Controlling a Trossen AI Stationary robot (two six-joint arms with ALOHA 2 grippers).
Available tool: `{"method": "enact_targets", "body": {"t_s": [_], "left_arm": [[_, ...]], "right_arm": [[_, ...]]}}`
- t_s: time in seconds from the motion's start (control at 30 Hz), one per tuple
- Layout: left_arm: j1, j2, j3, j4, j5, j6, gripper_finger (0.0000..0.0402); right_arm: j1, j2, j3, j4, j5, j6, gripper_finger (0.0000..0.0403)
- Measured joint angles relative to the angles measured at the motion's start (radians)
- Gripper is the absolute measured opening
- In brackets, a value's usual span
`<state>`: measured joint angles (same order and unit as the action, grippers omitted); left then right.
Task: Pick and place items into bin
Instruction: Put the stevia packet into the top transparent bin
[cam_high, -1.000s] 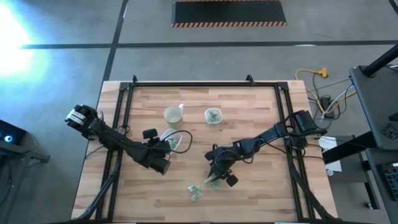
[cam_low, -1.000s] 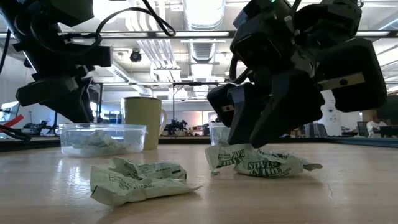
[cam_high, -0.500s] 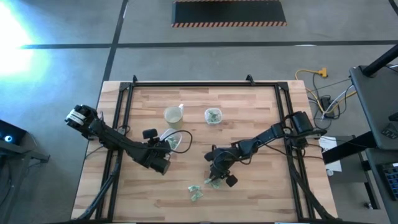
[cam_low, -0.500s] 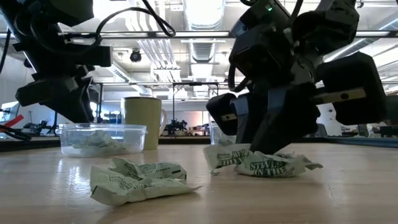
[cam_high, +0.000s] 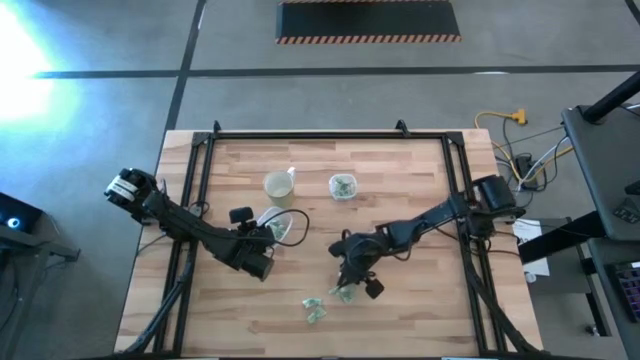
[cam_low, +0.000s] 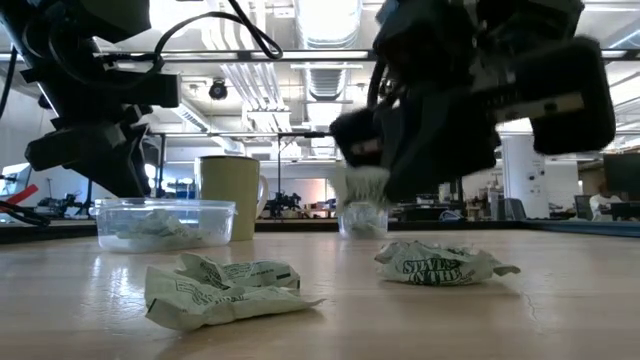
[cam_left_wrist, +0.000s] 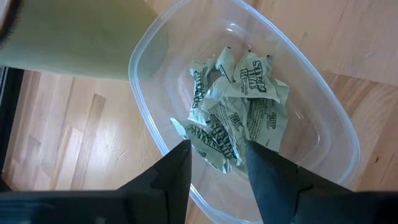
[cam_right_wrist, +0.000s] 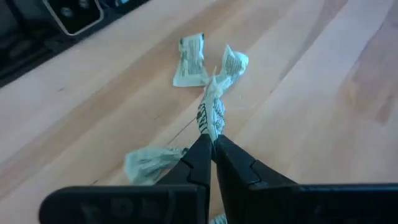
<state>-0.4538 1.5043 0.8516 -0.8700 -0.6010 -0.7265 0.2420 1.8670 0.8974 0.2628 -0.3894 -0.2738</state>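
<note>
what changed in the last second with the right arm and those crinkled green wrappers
The right gripper closed on one pale-green crinkled wrapper and lifted it off the wooden table. Unchanged: the other wrappers on the table, and the left gripper, open over the clear plastic bin.

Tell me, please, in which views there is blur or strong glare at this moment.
Low view: the right gripper and its arm look smeared by motion, while the packets on the table stay sharp. High view: a bright glare washes out the floor at the upper left. Right wrist view: the pinched packet is clear. Left wrist view: the cup is soft, the bin sharp.
</note>
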Motion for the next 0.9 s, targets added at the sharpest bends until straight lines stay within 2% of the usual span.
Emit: {"method": "enact_targets", "body": {"t_s": [0.07,0.17,0.27,0.37,0.5,0.57,0.9], "left_arm": [[0.000,0.000,0.000,0.000,0.000,0.000,0.0135],[0.000,0.000,0.000,0.000,0.000,0.000,0.0135],[0.000,0.000,0.000,0.002,-0.001,0.000,0.0135],[0.000,0.000,0.000,0.003,-0.002,0.000,0.0135],[0.000,0.000,-0.001,0.007,-0.004,0.001,0.0135],[0.000,0.000,-0.001,0.015,-0.007,0.001,0.0135],[0.000,0.000,-0.001,0.024,-0.008,0.006,0.0135]], "right_arm": [[0.000,-0.041,-0.001,-0.046,0.023,-0.017,0.0009],[0.000,-0.117,-0.001,-0.146,0.144,-0.040,0.0009],[0.000,-0.200,-0.001,-0.259,0.335,-0.045,0.0009],[0.000,-0.272,-0.003,-0.338,0.570,-0.044,0.0009],[-0.024,-0.337,-0.026,-0.347,0.840,-0.051,0.0009],[-0.057,-0.354,-0.038,-0.336,0.884,-0.071,0.0009],[-0.299,-0.295,-0.053,-0.256,0.882,-0.138,0.0009]]}}
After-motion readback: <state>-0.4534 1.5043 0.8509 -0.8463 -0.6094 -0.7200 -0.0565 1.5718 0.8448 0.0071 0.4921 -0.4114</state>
